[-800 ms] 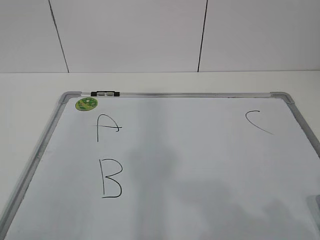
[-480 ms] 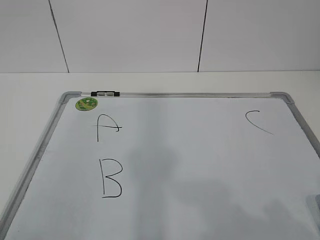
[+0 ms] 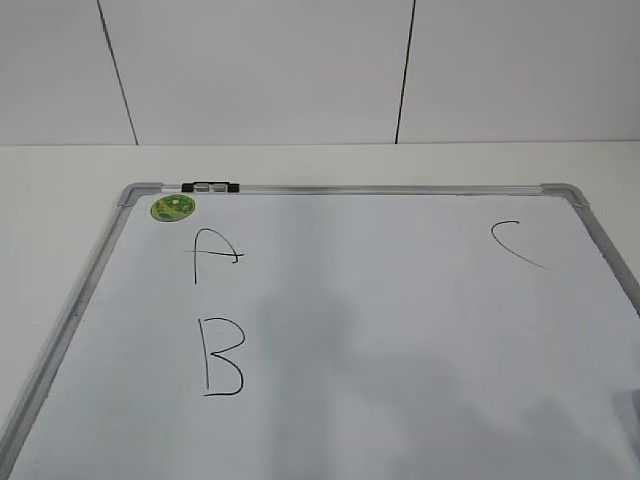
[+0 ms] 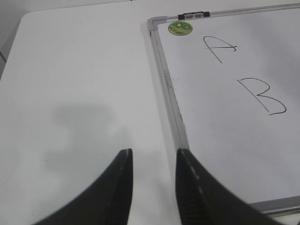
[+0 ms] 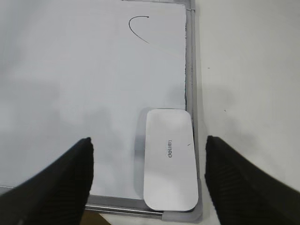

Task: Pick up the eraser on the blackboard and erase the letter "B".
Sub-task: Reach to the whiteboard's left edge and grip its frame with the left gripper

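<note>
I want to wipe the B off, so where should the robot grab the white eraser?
Grip the eraser across its two long sides, coming straight down from above. It lies flat in the blackboard's corner, and the right gripper, open wide, already straddles it. The frame hugs one long side, so that finger's room looks tight.

A bare lab or test bench — plain white table (image 4: 70, 70), white panelled wall (image 3: 300, 70) with dark seams behind. Ahead of the right gripper (image 5: 147, 161) lies a framed blackboard (image 5: 189, 56) with marker letters — a staged setup, nothing domestic.
</note>
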`<state>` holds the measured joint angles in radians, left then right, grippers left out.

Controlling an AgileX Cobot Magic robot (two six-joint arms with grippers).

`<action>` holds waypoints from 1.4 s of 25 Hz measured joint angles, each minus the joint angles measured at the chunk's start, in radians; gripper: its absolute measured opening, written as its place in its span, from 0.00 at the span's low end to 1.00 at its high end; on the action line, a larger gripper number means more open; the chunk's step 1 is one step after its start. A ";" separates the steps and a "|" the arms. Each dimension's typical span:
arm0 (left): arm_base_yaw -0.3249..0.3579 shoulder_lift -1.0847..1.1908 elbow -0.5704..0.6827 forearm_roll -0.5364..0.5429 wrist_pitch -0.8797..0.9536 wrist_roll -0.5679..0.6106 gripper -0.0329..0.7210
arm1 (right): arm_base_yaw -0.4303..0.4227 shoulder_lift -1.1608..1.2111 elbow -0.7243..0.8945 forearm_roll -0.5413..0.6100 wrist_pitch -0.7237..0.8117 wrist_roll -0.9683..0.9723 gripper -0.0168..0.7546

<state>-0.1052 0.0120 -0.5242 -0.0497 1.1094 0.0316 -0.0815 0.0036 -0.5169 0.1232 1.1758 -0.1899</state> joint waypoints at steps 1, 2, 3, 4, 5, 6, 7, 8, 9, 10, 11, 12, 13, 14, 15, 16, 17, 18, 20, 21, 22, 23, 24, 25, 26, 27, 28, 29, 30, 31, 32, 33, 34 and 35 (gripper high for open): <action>0.000 0.000 0.000 0.000 0.000 0.000 0.36 | 0.000 0.009 -0.013 0.000 0.006 0.010 0.76; 0.000 0.000 0.000 0.000 0.000 0.000 0.36 | 0.000 0.020 -0.028 0.000 0.011 0.023 0.76; 0.000 0.000 0.000 0.000 0.000 0.000 0.36 | 0.000 0.029 -0.044 0.000 0.021 0.036 0.76; 0.000 0.000 0.000 0.000 0.000 0.000 0.36 | 0.000 0.040 -0.058 0.000 0.030 0.050 0.76; 0.000 0.000 0.000 0.000 0.000 0.000 0.36 | 0.000 0.057 -0.076 0.000 0.044 0.067 0.76; 0.000 0.000 0.000 0.000 0.000 0.000 0.36 | 0.000 0.071 -0.094 0.000 0.054 0.082 0.76; 0.000 0.000 0.000 -0.002 0.000 0.000 0.36 | 0.000 0.085 -0.108 0.000 0.065 0.094 0.76; 0.000 0.000 0.000 -0.007 0.000 0.000 0.36 | 0.000 0.105 -0.125 0.000 0.080 0.107 0.76; 0.000 0.000 0.000 -0.009 0.000 0.000 0.36 | 0.000 0.123 -0.135 0.000 0.088 0.120 0.76; 0.000 0.000 0.000 -0.010 0.000 0.000 0.36 | 0.000 0.139 -0.143 0.000 0.090 0.127 0.76; 0.000 0.000 0.000 -0.011 0.000 0.000 0.36 | 0.000 0.157 -0.152 0.000 0.092 0.131 0.76; 0.000 0.000 0.000 -0.011 -0.001 0.000 0.36 | 0.000 0.182 -0.162 0.000 0.092 0.135 0.76; 0.000 0.000 0.000 -0.011 -0.001 0.000 0.36 | 0.000 0.201 -0.170 0.000 0.092 0.137 0.76; 0.000 0.004 0.000 -0.009 -0.001 0.000 0.36 | 0.000 0.219 -0.178 0.000 0.092 0.142 0.76; 0.000 0.009 0.000 -0.007 -0.001 0.000 0.36 | 0.000 0.245 -0.186 0.002 0.092 0.152 0.76; 0.000 0.021 0.000 -0.005 0.001 0.000 0.36 | 0.000 0.266 -0.194 0.004 0.092 0.166 0.76; 0.000 0.038 -0.003 -0.003 0.008 0.000 0.36 | 0.000 0.283 -0.201 0.015 0.092 0.176 0.76; 0.000 0.075 -0.010 -0.003 0.013 0.000 0.36 | 0.000 0.304 -0.206 0.027 0.092 0.180 0.76; 0.000 0.142 -0.032 -0.003 0.035 0.000 0.36 | 0.000 0.344 -0.213 0.072 0.092 0.190 0.76; 0.000 0.186 -0.044 -0.003 0.041 -0.005 0.36 | 0.000 0.363 -0.215 0.090 0.092 0.190 0.76; 0.000 0.229 -0.059 -0.005 0.045 -0.011 0.36 | 0.000 0.386 -0.215 0.108 0.092 0.190 0.76; 0.000 0.271 -0.074 -0.007 0.048 -0.023 0.36 | 0.000 0.412 -0.215 0.118 0.092 0.190 0.76; 0.000 0.306 -0.089 -0.012 0.050 -0.032 0.36 | 0.000 0.430 -0.215 0.124 0.092 0.190 0.76; 0.000 0.358 -0.105 -0.019 0.050 -0.041 0.36 | 0.000 0.452 -0.215 0.126 0.092 0.190 0.76; 0.000 0.396 -0.116 -0.028 0.043 -0.048 0.36 | 0.000 0.470 -0.215 0.128 0.092 0.190 0.76; 0.000 0.445 -0.128 -0.037 0.034 -0.050 0.36 | 0.000 0.492 -0.215 0.128 0.092 0.190 0.76; 0.000 0.489 -0.139 -0.041 0.030 -0.052 0.36 | 0.000 0.514 -0.215 0.122 0.092 0.190 0.76; 0.000 0.554 -0.149 -0.045 0.025 -0.052 0.36 | 0.000 0.532 -0.215 0.113 0.092 0.190 0.76; 0.000 0.603 -0.160 -0.048 0.025 -0.052 0.36 | 0.000 0.555 -0.215 0.098 0.092 0.190 0.76; 0.000 0.653 -0.171 -0.052 0.025 -0.052 0.36 | 0.000 0.575 -0.215 0.088 0.092 0.190 0.76; 0.000 0.713 -0.182 -0.053 0.025 -0.052 0.36 | 0.000 0.603 -0.215 0.081 0.092 0.190 0.76; 0.000 0.783 -0.201 -0.056 0.027 -0.053 0.36 | 0.000 0.627 -0.215 0.079 0.090 0.190 0.76; 0.000 0.831 -0.217 -0.056 0.027 -0.053 0.36 | 0.000 0.646 -0.215 0.079 0.089 0.190 0.76; 0.000 0.876 -0.234 -0.056 0.027 -0.053 0.36 | 0.000 0.667 -0.215 0.079 0.086 0.190 0.76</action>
<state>-0.1052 0.8885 -0.7582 -0.1054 1.1360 -0.0218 -0.0815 0.6710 -0.7323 0.2019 1.2623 0.0000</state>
